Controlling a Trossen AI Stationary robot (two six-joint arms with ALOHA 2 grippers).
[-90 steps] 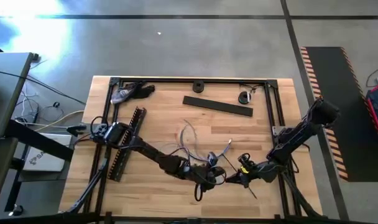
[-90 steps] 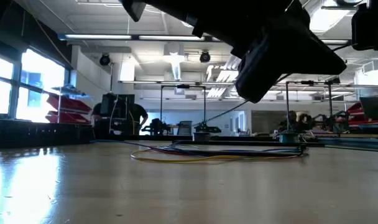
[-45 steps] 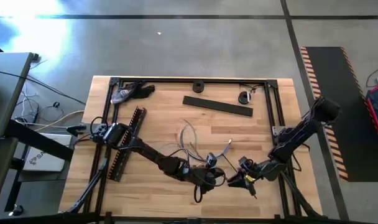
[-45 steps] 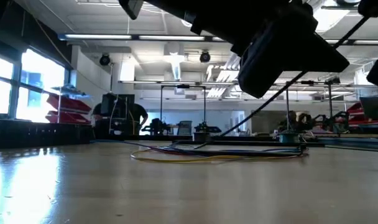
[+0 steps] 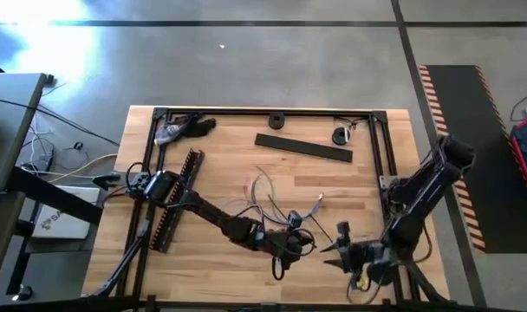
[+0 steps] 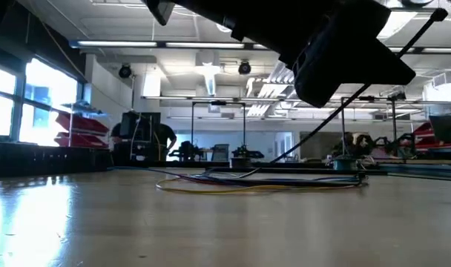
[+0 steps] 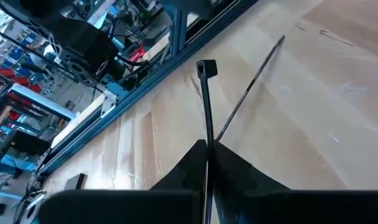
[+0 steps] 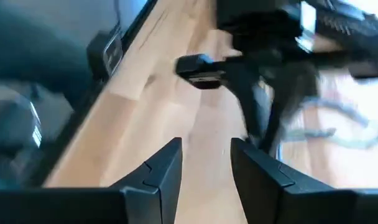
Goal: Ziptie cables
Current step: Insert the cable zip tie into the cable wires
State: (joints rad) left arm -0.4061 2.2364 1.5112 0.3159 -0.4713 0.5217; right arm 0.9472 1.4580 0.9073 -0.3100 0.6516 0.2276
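Observation:
The cables lie as loose thin strands on the wooden table, a little beyond both grippers; the low view shows them flat on the table. My left gripper is low near the table's front edge, shut on a thin black zip tie. My right gripper faces it from the right, open, with nothing between its fingers. A thin dark line runs beside the tie; whether it is the tie's shadow, I cannot tell. My left gripper pinches the zip tie's strap between its two shut fingers. The strap runs along the fingers and out ahead of them. Its square head sticks out free beyond the fingertips, over the table. The fingers point toward the table's right side.
A flat black strip lies at the far middle and a long slotted black strip at the left. Small dark parts and a grey-black object sit along the far edge. A black frame rail borders the table.
My right arm has swung toward the table's near edge, and its gripper has drawn back a little from my left gripper toward the near right. My left gripper has stayed about where it was, still shut on the zip tie.

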